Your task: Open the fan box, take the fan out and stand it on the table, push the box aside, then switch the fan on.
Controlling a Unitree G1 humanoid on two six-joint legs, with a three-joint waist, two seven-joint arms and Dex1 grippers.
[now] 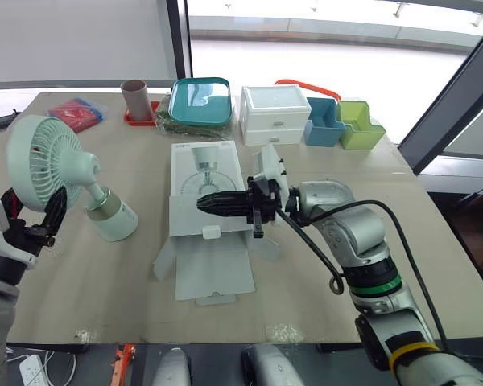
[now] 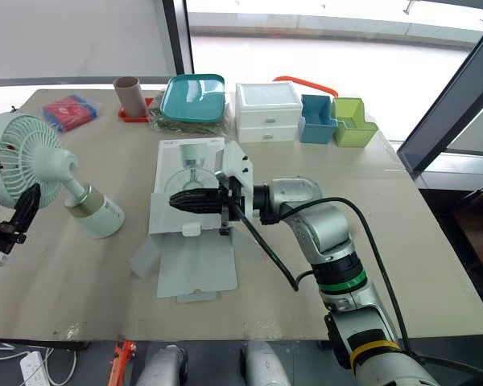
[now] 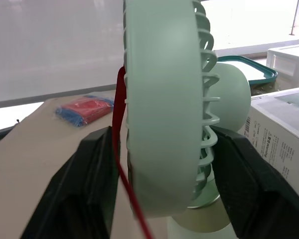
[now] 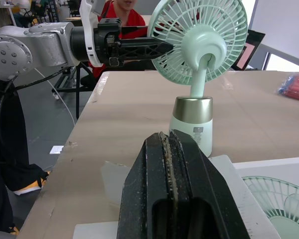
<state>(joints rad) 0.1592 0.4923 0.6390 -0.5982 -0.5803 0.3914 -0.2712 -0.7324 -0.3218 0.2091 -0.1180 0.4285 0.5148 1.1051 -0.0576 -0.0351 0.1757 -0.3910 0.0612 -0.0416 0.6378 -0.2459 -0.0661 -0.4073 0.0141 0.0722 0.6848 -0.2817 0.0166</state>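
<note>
The pale green fan (image 1: 44, 157) stands on its white and gold base (image 1: 114, 217) at the table's left. My left gripper (image 1: 55, 211) is shut on the rim of its round cage, with one black finger (image 3: 92, 169) on each side. The white fan box (image 1: 195, 189) lies flat at mid-table with its front flap (image 1: 213, 273) folded open toward me. My right gripper (image 1: 203, 203) is shut and holds nothing. It lies level just over the box, pointing left toward the fan; its closed fingers (image 4: 167, 149) face the fan's base (image 4: 192, 124).
Along the far edge stand a brown tube (image 1: 137, 98), a teal tray (image 1: 200, 100), a white drawer unit (image 1: 274, 112), a blue bin (image 1: 324, 122) and a green bin (image 1: 358, 125). A red packet (image 1: 76, 112) lies far left. A person in red (image 4: 122, 12) is beyond the table.
</note>
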